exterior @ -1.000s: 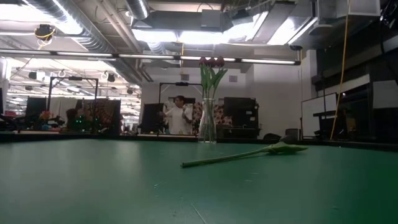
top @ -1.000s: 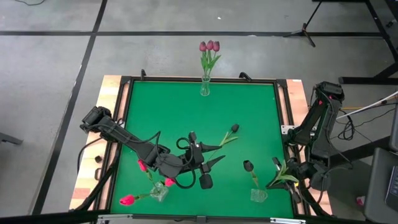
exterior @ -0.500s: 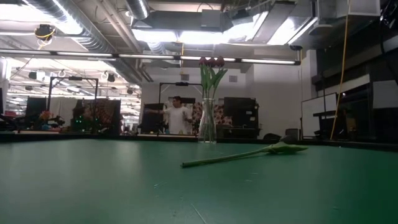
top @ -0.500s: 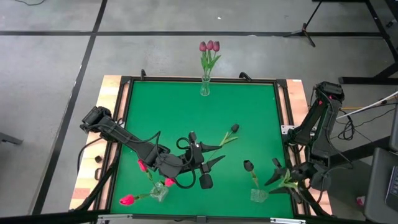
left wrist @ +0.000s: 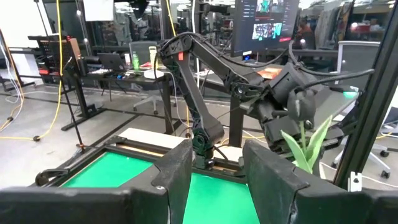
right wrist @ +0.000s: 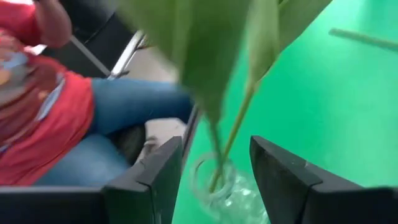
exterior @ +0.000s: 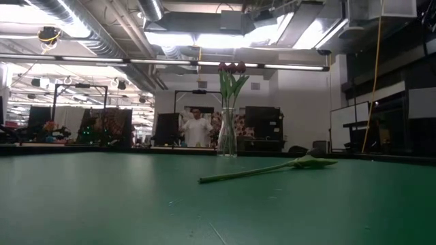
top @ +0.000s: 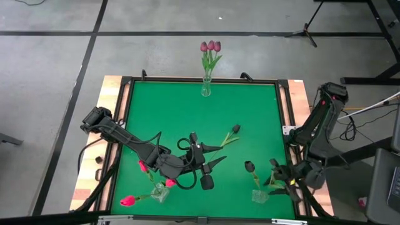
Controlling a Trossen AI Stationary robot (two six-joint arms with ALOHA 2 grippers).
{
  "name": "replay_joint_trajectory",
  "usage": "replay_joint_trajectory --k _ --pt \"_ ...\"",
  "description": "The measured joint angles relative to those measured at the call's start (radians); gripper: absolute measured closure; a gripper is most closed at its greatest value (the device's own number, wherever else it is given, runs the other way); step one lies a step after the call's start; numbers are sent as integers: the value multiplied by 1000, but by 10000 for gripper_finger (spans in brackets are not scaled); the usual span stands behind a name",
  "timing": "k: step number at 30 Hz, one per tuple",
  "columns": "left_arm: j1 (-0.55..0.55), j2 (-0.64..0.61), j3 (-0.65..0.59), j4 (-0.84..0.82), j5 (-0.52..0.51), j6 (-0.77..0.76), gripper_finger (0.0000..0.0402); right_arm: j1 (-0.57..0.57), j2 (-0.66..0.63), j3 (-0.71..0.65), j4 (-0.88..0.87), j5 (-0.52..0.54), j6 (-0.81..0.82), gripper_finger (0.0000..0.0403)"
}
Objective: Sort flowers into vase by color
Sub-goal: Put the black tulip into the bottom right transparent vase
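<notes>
- Right gripper [top: 279, 179]: fingers parted, nothing clamped, just beside the dark tulips [top: 249, 166] standing in the near-right glass vase [top: 260, 196].
- Left gripper [top: 203, 164]: open, idle at mid-table.
- Advice: withdrawal is best made straight, so the stem is not snagged.

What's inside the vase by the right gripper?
The near-right vase holds two dark-headed tulips, their stems going down into the glass. Green leaves fill the top middle of the right wrist view; the stems can be made out below them.
</notes>
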Motion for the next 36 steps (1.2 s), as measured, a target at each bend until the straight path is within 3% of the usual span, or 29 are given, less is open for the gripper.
replay_joint_trajectory --k 4,11,17,24,28,32,34,36 --pt "0 0 0 0 0 0 260 -32 -31 0 -7 -104 2 212" --pt "0 0 0 0 0 1 260 -30 -138 0 -152 -101 57 212" --pt "0 0 0 -1 -27 1 260 -30 -216 0 -341 35 114 212" --pt "10 -1 0 -62 -273 -4 260 -30 -302 4 -480 186 231 212" --pt "68 -1 0 -68 -313 -4 260 -30 -345 26 -575 223 263 212" --pt "147 -19 0 -103 -246 -13 260 -30 -373 44 -607 244 264 212" --pt "197 -45 1 -182 -130 -77 260 -30 -381 45 -606 247 264 212" --pt "270 -64 2 -284 65 -184 260 -30 -382 45 -607 232 264 212"
